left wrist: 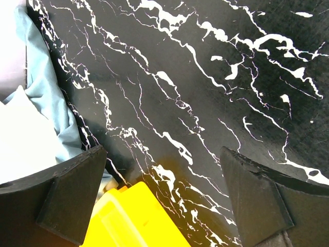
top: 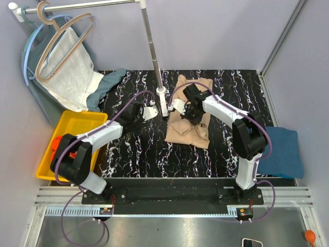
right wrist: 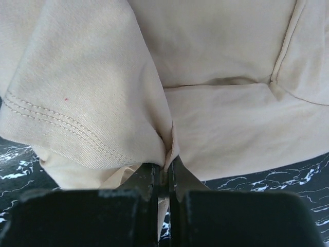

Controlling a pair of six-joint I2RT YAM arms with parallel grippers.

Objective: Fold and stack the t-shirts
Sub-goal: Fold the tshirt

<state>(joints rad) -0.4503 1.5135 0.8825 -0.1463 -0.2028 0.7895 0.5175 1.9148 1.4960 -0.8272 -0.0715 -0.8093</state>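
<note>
The beige t-shirt (top: 188, 123) lies partly folded on the black marble table, right of centre. My right gripper (top: 192, 110) hangs over its middle, shut on a pinched fold of the beige t-shirt (right wrist: 221, 62); in the right wrist view the cloth runs up from between the closed right gripper (right wrist: 165, 175). The dark teal-blue t-shirt (top: 280, 152) lies folded at the table's right edge. An orange-red t-shirt (top: 57, 146) sits in the yellow bin (top: 77, 123), partly hidden by my left arm. My left gripper (top: 150, 111) is open over bare table, with nothing between its fingers (left wrist: 72, 195).
A metal pole (top: 153, 51) stands on the table just beside both grippers. A white cloth (top: 72, 72) and a grey-green garment (top: 108, 82) hang from hangers at back left, and the garment drapes onto the table. The yellow bin's corner (left wrist: 133, 221) lies under the left gripper.
</note>
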